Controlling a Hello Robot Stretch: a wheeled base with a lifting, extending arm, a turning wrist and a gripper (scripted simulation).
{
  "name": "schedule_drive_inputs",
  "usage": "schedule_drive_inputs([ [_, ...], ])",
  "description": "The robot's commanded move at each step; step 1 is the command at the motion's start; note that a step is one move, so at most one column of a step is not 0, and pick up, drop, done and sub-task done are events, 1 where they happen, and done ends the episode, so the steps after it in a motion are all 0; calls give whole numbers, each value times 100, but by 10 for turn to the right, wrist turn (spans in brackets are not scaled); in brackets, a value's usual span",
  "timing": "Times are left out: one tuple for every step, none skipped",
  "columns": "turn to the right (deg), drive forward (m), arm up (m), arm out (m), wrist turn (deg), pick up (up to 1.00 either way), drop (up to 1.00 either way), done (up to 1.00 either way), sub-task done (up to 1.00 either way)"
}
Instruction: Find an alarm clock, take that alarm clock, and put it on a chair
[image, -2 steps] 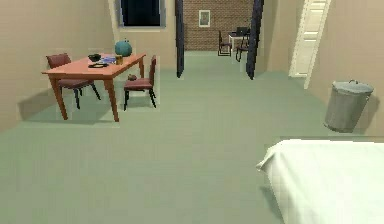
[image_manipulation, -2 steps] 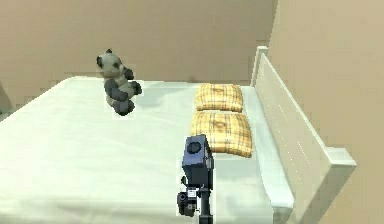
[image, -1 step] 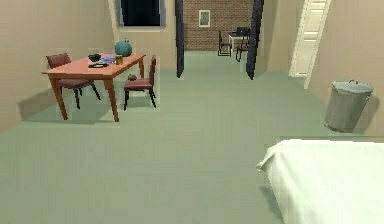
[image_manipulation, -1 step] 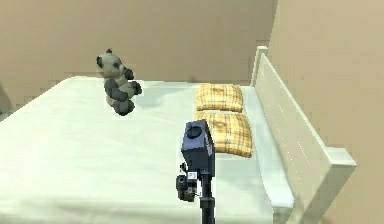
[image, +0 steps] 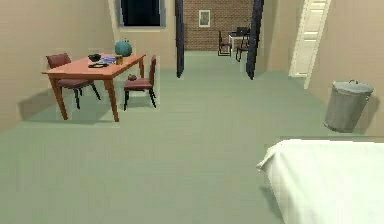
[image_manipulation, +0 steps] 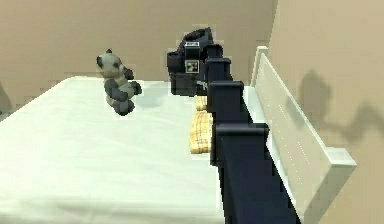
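Observation:
My arm (image_manipulation: 240, 150) rises over a white bed (image_manipulation: 90, 150). The gripper (image_manipulation: 180, 72) is at its far end, near the bed's far edge and the wall. I cannot tell whether it holds anything. A yellow checked thing (image_manipulation: 201, 128) lies on the bed against the arm, partly hidden by it. No alarm clock can be made out by shape. In the forward view two dark red chairs (image: 68, 82) (image: 142, 84) stand at a wooden table (image: 80, 71) at the left.
A grey teddy bear (image_manipulation: 119, 82) sits on the bed left of the gripper. The white headboard (image_manipulation: 290, 120) runs along the right. On the table are a teal globe (image: 123, 48) and a bowl (image: 95, 58). A grey trash can (image: 347, 105) stands right. A bed corner (image: 330, 180) is near. A doorway (image: 215, 35) opens ahead.

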Motion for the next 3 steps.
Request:
schedule_drive_inputs([
  [0,0,0,0,-450,0,0,0,0],
  [0,0,0,0,-450,0,0,0,0],
  [0,0,0,0,-450,0,0,0,0],
])
